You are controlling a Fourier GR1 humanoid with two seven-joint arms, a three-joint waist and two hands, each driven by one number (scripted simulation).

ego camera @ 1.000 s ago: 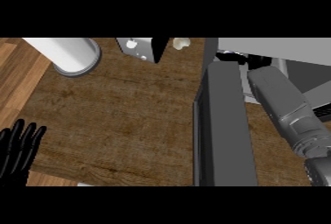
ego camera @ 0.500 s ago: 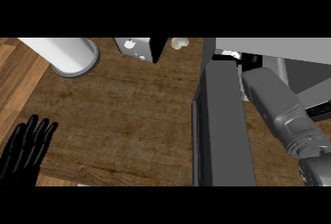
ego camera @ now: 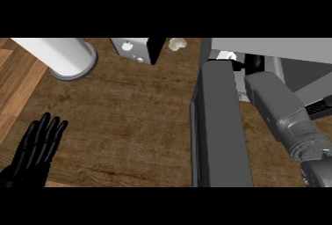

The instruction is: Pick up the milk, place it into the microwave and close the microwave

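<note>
Since the earlier frames, the left hand (ego camera: 35, 151) has risen further into view at the lower left edge, its fingers (ego camera: 45, 127) straight and spread above the wooden tabletop (ego camera: 130, 123), holding nothing; it looks like a hand at rest. On the right, the grey forearm (ego camera: 282, 116) has slid a little down and leftward, reaching into the microwave (ego camera: 272, 48) past its open door (ego camera: 220, 127), which stands edge-on down the middle of the view. Its right hand is hidden inside the opening, so I cannot tell whether the fingers are open or closed. A small white shape (ego camera: 225, 55) just inside the opening may be the milk, though too little shows to be sure. By my judgement the placing step is under way or just finishing; withdrawing the arm and shutting the door remain. A white cylinder (ego camera: 62, 55) stands at the upper left, well apart.
</note>
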